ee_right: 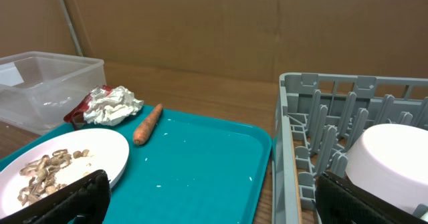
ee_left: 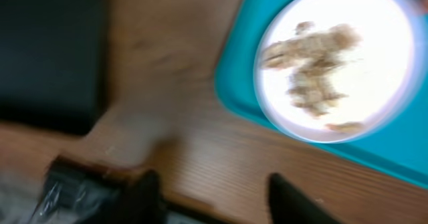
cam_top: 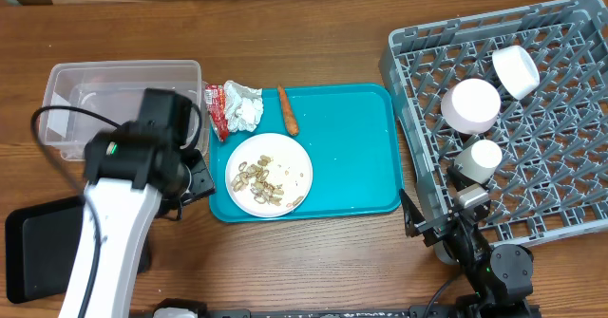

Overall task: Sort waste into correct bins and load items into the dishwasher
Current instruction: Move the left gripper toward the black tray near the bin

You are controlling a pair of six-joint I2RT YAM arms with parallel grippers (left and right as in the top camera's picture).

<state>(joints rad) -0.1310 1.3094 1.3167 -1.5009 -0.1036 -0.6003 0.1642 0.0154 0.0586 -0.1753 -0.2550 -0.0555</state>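
Left claw point(ee_left: 217, 200) - fingers spread, nothing between them, over the bare wooden table point(ee_left: 167, 117). The wrist view is motion-blurred. The teal tray point(ee_left: 237, 93) has its edge just ahead and to the right of this claw. The white plate point(ee_left: 374, 43) lies on that tray with beige shell scraps point(ee_left: 311, 70) heaped on it. The black tray point(ee_left: 47, 50) is left of the claw, apart from it. In the overhead view the clear tub point(cam_top: 123, 76) sits just beyond the left wrist.

Right claw point(ee_right: 214, 207) - fingers spread wide, holding nothing, raised at the near side where the teal tray meets the grey dish rack point(ee_right: 301, 117). The rack is ahead-right of it. In the overhead view the small white cup point(cam_top: 482, 159) stands in the rack closest to this claw. A round white bowl point(cam_top: 472, 104) is further ahead, and a second bowl point(cam_top: 516, 71) is beyond that, tilted among the pegs.

Ahead-left of the right claw, the carrot piece point(ee_right: 147, 125) lies on the teal tray near its far edge. The crumpled tissue point(ee_right: 114, 103) is just left of the carrot, at the tray's far-left corner. It touches the red-and-white wrapper point(ee_right: 79, 112), which pokes past the tray edge toward the tub. I cannot tell how much of the wrapper rests on the tray.
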